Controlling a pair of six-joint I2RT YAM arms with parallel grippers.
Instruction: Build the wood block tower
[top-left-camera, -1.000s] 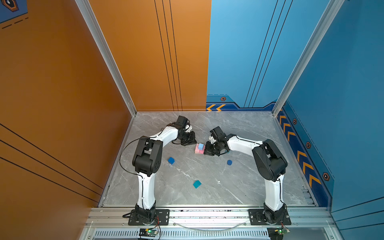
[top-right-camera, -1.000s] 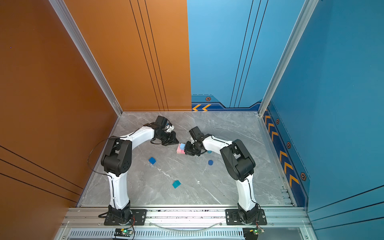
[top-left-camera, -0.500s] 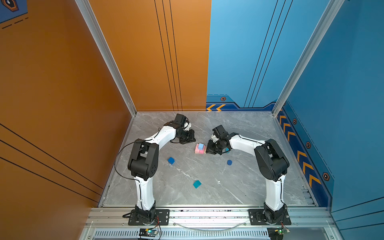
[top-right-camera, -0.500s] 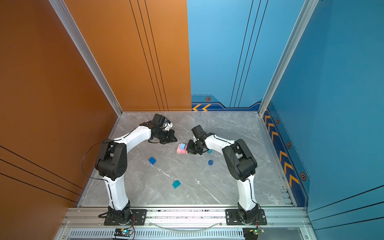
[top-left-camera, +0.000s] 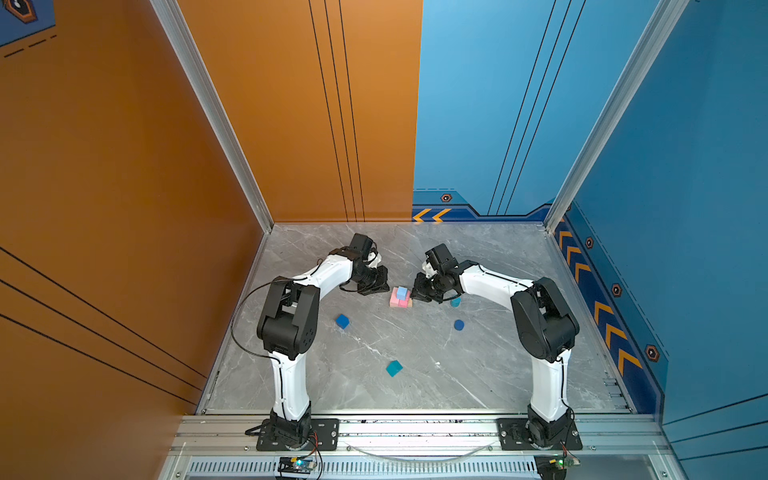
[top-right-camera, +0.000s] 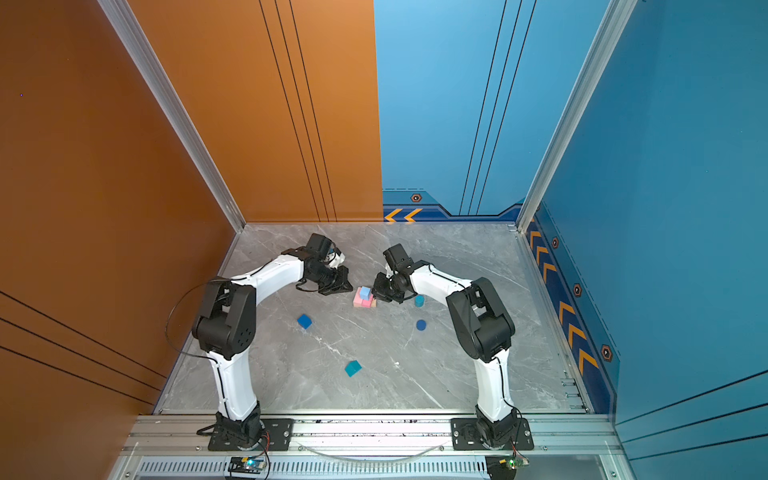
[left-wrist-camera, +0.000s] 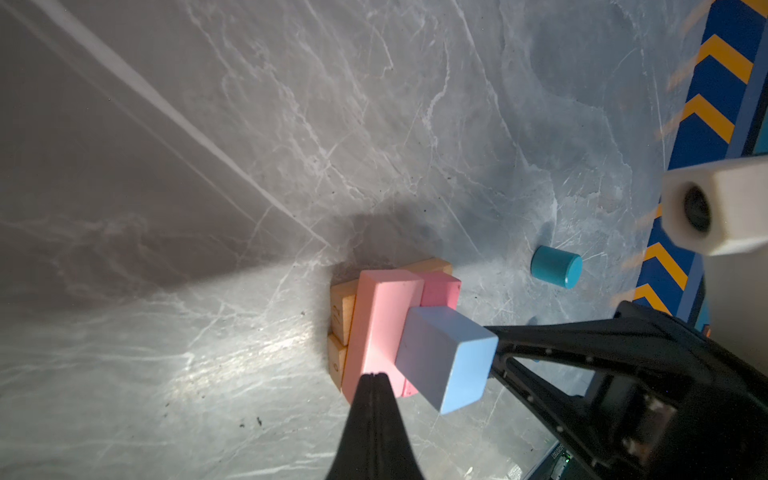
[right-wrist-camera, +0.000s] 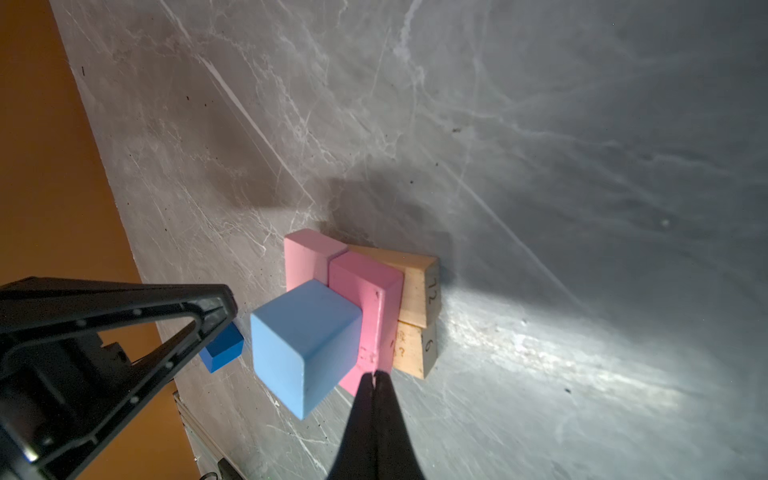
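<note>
While both pincers stand low on the table (top-left-camera: 490, 374), each has its jaws pressed together and holds nothing. In both top views the tower (top-left-camera: 401, 297) lies between them: the left pincer (top-left-camera: 379, 286) is just beside it on the left and the right pincer (top-left-camera: 417, 293) just beside it on the right. Whether either tip touches a block cannot be told.

The tower has two tan bars (right-wrist-camera: 415, 291) at the bottom, two pink bars (left-wrist-camera: 382, 324) across them and a light-blue cube (left-wrist-camera: 444, 357) on top. A teal cylinder (top-left-camera: 456, 302) stands near the right pincer. Apart from the tower lie a dark-blue cylinder (top-left-camera: 459, 325), a dark-blue cube (top-left-camera: 342, 321) and a teal cube (top-left-camera: 393, 368).
</note>
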